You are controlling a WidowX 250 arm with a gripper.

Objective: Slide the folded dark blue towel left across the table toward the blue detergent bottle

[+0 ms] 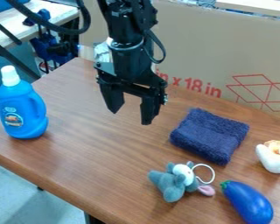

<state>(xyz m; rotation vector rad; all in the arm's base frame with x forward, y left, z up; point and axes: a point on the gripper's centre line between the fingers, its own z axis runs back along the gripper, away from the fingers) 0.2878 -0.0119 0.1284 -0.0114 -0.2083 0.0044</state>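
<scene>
"Gripper point(131, 116) status?"

"Wide and holding nothing, upper centre of the frame, nearest the folded navy towel point(209, 139) right of centre on the tabletop point(89, 162)."

"Handling tips?"

"I'd pinch a thick fold squarely; loose pile could slip. The grey plush point(173, 189), lower centre, wants a body grip, clear of its ring point(213, 175)."

"Containers?"

"Blue bottle point(25, 107), left, upright, white cap point(9, 76) on. Contents, I can't tell."

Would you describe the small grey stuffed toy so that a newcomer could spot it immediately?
On the brown table, find the folded navy towel. The toy lies just below it in the picture, left of the blue toy eggplant. Unlike those neighbours, it has a white ring attached and a pink patch.
</scene>
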